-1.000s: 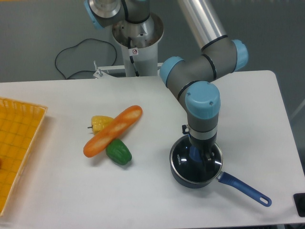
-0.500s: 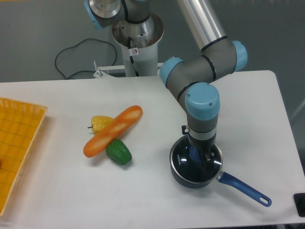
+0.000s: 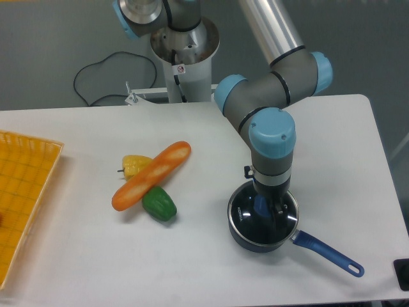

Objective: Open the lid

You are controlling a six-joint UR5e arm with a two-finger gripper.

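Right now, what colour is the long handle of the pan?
Blue; the handle shows clearly in the fixed camera view.

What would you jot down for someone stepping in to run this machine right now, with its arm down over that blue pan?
Pincer: lowered straight onto the middle of the lid, at the knob. Its fingers are hidden under the wrist, so whether they have closed on the knob cannot be told.
Lid: still seated flat on the dark blue saucepan near the table's front right; the pan's handle points front right.
Done: the arm has reached the lid.
Left: grip the knob, lift the lid off and set it down.
Nearby: a baguette, a yellow pepper and a green pepper lie to the left, well apart from the pan.
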